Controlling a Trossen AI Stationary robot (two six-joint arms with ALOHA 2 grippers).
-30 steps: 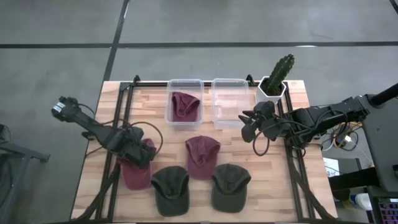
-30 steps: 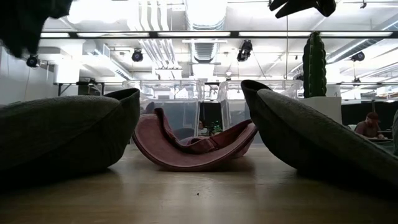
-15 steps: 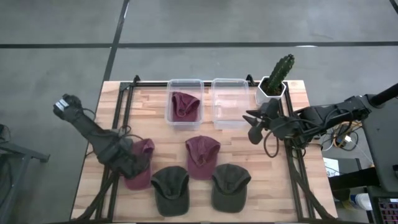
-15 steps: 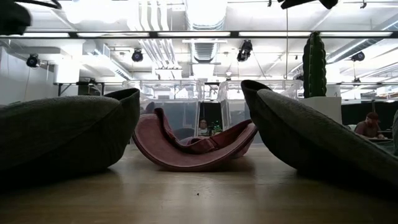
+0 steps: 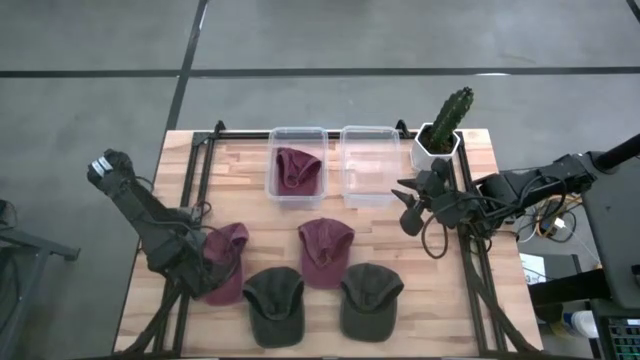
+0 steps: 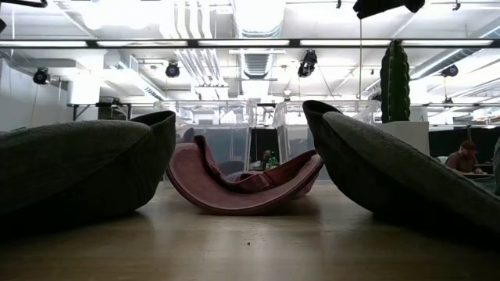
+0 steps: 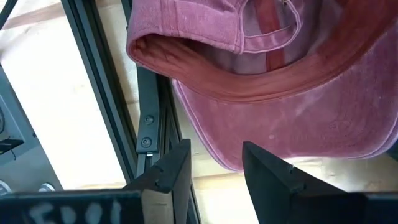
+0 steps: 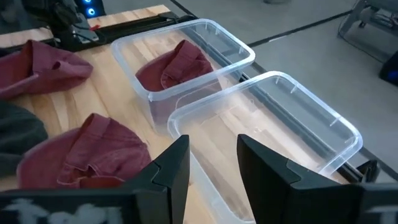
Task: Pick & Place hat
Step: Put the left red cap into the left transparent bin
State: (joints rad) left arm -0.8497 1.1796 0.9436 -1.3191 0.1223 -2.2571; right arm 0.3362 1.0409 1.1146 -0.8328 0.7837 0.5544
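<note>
Wooden tabletop (image 5: pixel 250 160) with a black frame rail carries everything, grey floor around it. Two clear bins sit at the far edge: left bin (image 5: pixel 297 166) holds one maroon hat (image 5: pixel 297 168), right bin (image 5: pixel 369 165) looks empty. Cactus pot (image 5: pixel 441 132) stands just right of the bins.

Four loose hats lie nearer: left maroon hat (image 5: pixel 225 262), centre maroon hat (image 5: pixel 325 250), and two dark green hats (image 5: pixel 274 304) and (image 5: pixel 369 298) at the near edge.

Left gripper (image 5: pixel 192 268) is down at the left maroon hat's left edge, over the rail. Its wrist view shows the fingers (image 7: pixel 171 171) apart with the hat's brim (image 7: pixel 292 124) ahead of them, nothing clamped yet. Right gripper (image 5: pixel 412 203) waits off the tabletop surface just right of the empty bin, fingers (image 8: pixel 171 165) apart, holding nothing.

Risks, judged: fingers sit close to the frame rail (image 7: pixel 149 112), so closing low could catch metal rather than cloth. Soft brim may fold and slip from a shallow pinch. Dragging could nudge the neighbouring green hat.
</note>
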